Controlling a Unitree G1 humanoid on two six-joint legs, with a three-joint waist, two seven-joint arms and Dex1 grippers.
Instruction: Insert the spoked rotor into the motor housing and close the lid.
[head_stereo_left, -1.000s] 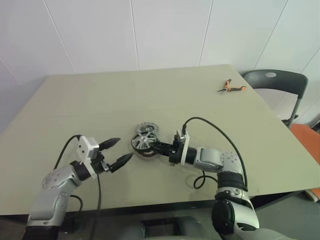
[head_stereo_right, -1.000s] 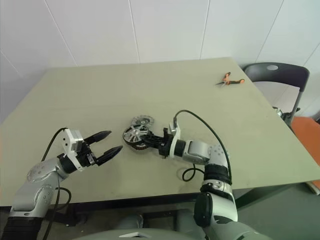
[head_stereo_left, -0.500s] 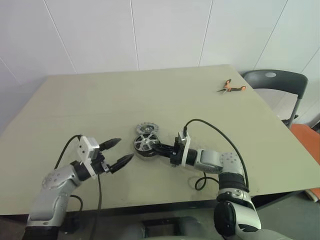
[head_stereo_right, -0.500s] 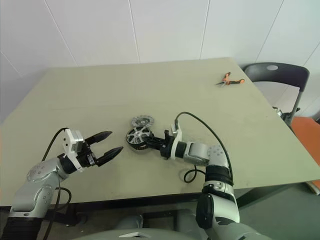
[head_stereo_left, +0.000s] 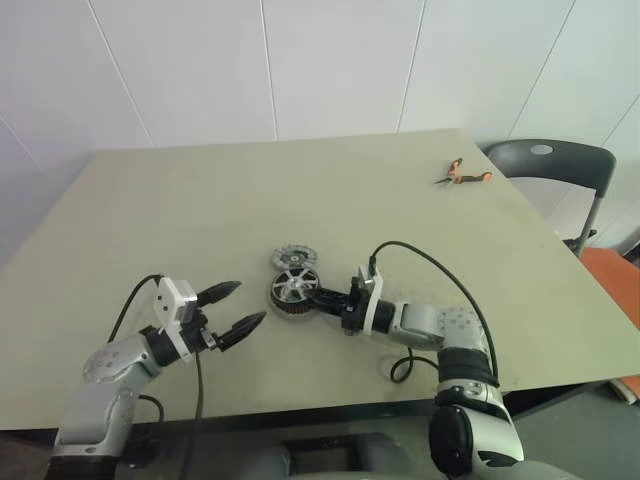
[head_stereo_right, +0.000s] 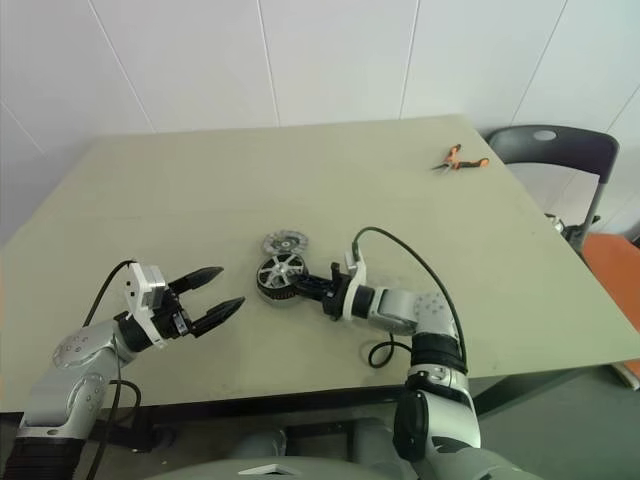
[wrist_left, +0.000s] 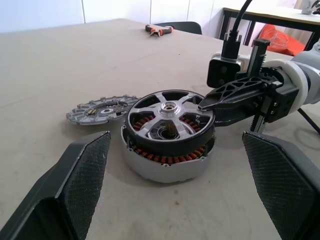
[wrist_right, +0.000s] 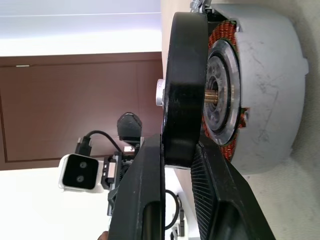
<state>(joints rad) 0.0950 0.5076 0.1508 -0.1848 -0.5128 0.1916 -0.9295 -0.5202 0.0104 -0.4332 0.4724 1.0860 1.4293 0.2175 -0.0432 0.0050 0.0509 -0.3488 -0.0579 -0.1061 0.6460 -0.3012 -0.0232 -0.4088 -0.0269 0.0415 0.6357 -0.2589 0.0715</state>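
On the pale beige worktop (head_stereo_left: 300, 190), near its middle and toward the near edge, sits the motor housing (wrist_left: 167, 165), a squat round silver-grey puck with reddish-copper windings showing around its upper edge. The spoked rotor (wrist_left: 170, 120), a flat black ring with silver spokes and a silver hub, lies on top of the housing, slightly tilted rather than fully seated, with the copper windings visible beneath its rim. The right hand (head_stereo_left: 318, 297) reaches in level from the right and pinches the rotor's rim on that side, one black finger above the ring and one below it, as the right wrist view shows. Just beyond the housing, on its far left side, the lid (wrist_left: 102, 109), a small grey metal disc with a ribbed, segmented face and dark centre, lies flat on the worktop, close to the housing but apart from it. The left hand (head_stereo_left: 235, 308) hovers to the left of the housing, well clear of it, its two black fingers spread wide and holding nothing. Far off toward the right far corner of the worktop lies a pair of orange-handled pliers (head_stereo_left: 462, 176). A dark grey chair (head_stereo_left: 555, 170) stands beyond the worktop's right edge.
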